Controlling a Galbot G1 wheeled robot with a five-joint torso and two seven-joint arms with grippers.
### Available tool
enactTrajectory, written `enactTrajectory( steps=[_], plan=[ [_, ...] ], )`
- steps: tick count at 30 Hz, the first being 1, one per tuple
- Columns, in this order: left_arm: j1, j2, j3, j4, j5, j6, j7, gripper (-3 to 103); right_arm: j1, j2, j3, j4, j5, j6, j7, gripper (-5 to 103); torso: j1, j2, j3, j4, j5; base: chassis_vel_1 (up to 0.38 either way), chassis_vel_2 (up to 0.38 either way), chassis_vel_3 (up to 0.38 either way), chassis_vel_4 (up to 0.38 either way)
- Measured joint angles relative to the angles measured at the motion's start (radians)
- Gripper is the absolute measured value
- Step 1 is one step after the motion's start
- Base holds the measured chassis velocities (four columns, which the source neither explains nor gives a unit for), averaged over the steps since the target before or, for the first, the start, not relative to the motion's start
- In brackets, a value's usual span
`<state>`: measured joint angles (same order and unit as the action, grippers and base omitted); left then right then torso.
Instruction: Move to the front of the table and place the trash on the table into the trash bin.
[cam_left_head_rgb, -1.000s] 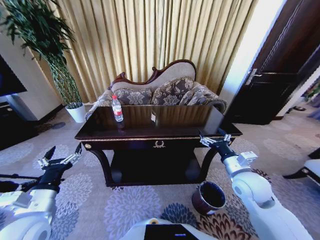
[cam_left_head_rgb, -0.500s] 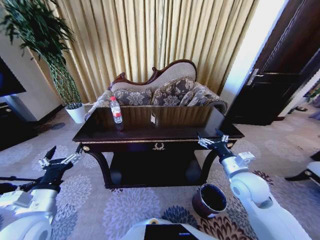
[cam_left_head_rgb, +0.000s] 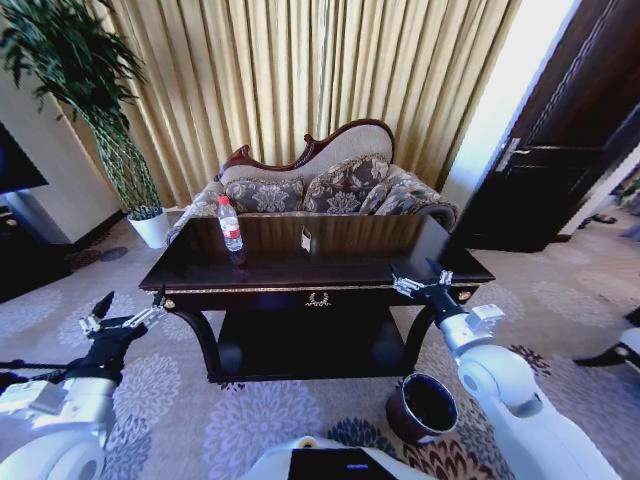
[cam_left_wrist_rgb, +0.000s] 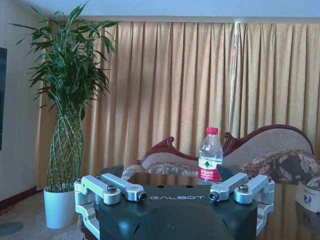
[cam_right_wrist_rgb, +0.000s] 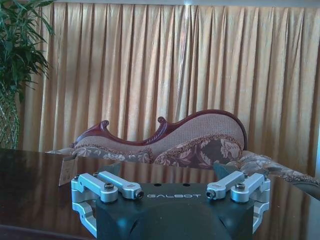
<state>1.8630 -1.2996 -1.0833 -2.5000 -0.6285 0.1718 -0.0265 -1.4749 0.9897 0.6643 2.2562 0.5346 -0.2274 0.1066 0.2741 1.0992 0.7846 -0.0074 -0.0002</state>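
Note:
The black-brown table (cam_left_head_rgb: 270, 272) with gold trim stands straight ahead. On its left part stands the clear bottle (cam_left_head_rgb: 230, 224) with a red label, upright; the left wrist view has this bottle (cam_left_wrist_rgb: 210, 155) beyond the fingers. A small white paper scrap (cam_left_head_rgb: 307, 238) stands near the tabletop's middle, also seen as a paper scrap (cam_right_wrist_rgb: 66, 170) in the right wrist view. The dark round trash bin (cam_left_head_rgb: 422, 407) sits on the carpet by the table's right front leg. My left gripper (cam_left_head_rgb: 130, 305) hangs open off the table's left corner. My right gripper (cam_left_head_rgb: 420, 280) is open at the right front edge.
A carved sofa (cam_left_head_rgb: 330, 180) with cushions sits behind the table, before gold curtains. A bamboo plant in a white pot (cam_left_head_rgb: 152, 226) stands at the back left. A dark door (cam_left_head_rgb: 560, 150) is at the right. Patterned carpet lies around the table.
The whole view has shifted: the camera has come slightly nearer the table, and the bin sits lower in the picture. Both arms hold the same pose, grippers still open.

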Motion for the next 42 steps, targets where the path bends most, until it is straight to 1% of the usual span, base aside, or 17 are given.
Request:
enactTrajectory(
  steps=[38, 42],
  plan=[
    [0.0, -0.008, 0.003, 0.0, 0.001, 0.005, -0.001, 100, 0.009, 0.007, -0.02, -0.01, -0.019, -0.004, -0.001, 100, 0.0, 0.0, 0.0, 0.0001, 0.0, -0.046, 0.049, 0.047, -0.048],
    [0.002, -0.008, -0.003, 0.0, 0.001, 0.005, -0.002, 100, 0.011, -0.005, -0.034, 0.006, -0.009, -0.004, 0.002, 100, 0.0, 0.0, 0.0, 0.0, 0.0001, -0.036, 0.035, 0.033, -0.048]
  ],
)
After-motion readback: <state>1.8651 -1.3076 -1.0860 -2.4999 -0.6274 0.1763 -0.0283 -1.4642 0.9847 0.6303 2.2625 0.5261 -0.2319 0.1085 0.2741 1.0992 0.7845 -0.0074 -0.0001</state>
